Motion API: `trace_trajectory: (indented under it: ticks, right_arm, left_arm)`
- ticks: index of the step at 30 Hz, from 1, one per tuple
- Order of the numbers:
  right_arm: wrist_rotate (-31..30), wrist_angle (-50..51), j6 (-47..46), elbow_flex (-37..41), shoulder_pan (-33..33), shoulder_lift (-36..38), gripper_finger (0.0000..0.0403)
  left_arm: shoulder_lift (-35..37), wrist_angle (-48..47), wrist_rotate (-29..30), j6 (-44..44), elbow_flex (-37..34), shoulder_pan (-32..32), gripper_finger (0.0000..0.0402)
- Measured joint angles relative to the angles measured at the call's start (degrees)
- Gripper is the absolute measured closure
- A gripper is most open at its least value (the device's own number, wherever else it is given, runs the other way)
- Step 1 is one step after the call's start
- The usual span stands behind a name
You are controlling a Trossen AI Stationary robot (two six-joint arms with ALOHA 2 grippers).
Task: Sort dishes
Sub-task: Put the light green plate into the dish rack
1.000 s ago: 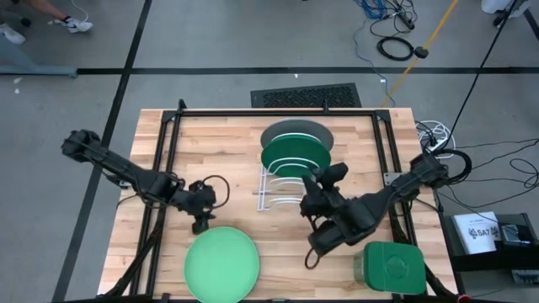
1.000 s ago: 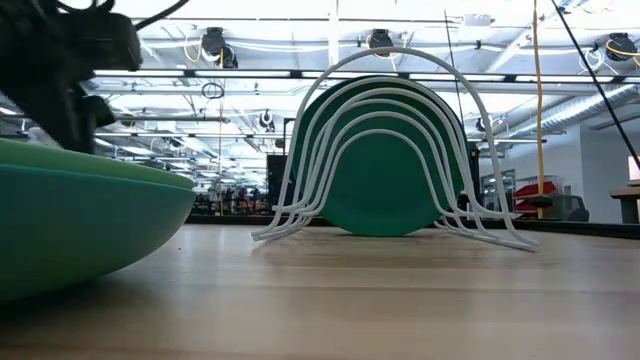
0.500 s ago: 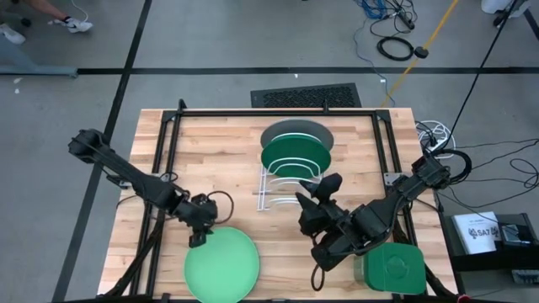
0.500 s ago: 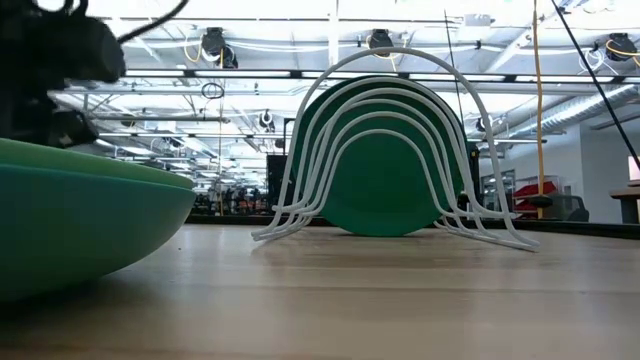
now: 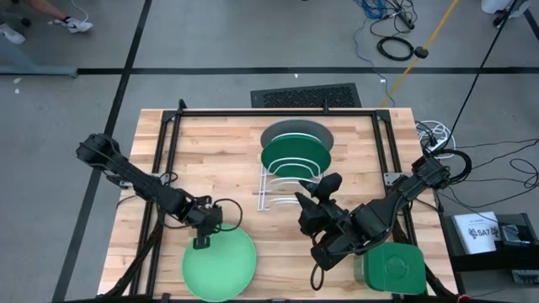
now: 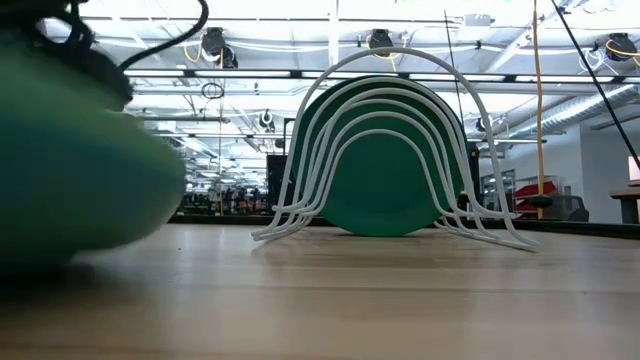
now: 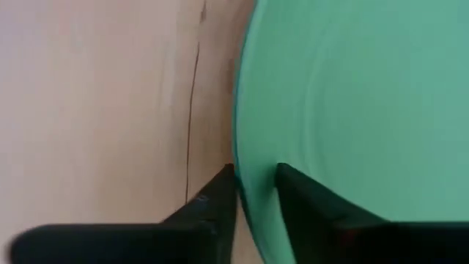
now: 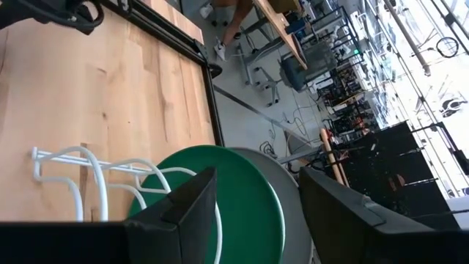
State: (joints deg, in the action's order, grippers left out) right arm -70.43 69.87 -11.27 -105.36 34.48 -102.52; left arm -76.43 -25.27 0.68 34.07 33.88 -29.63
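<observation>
Because the light green plate [image 5: 220,264] lies flat on the counter [image 5: 210,147] near its front edge, the left end effector [image 7: 255,192] pinches its rim, fingers nearly closed on it, for lifting. The right end effector [image 8: 256,194] waits open, empty, beside the rack [image 5: 286,187], which holds the other plates [image 5: 293,151]. A green container [image 5: 389,268] stands clear.

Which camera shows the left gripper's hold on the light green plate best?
The left wrist view: the left gripper has a finger on each side of the light green plate rim. The high view shows it small; the low view only blurs the plate.
</observation>
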Motion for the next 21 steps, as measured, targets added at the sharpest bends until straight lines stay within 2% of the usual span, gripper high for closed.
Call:
trace_trajectory:
  ticks: [3,5,12,21]
  right_arm:
    - [0.0,0.0,0.0,0.0,0.0,0.0,0.0216]
    - [-0.01,0.01,0.0,0.0,0.0,0.0,0.0216]
    - [-0.09,0.03,0.0,0.0,-0.44,-0.01,0.0216]
    - [-0.04,0.02,-0.48,0.0,-0.42,-0.02,0.0216]
  left_arm:
    - [0.3,0.55,1.42,-1.02,0.41,0.15,0.0364]
    - [0.4,0.78,1.96,-1.16,0.53,0.57,0.0386]
    - [1.91,-0.08,8.93,-3.24,0.41,2.84,0.0386]
    - [8.41,-0.49,17.38,-8.02,1.76,5.19,0.0386]
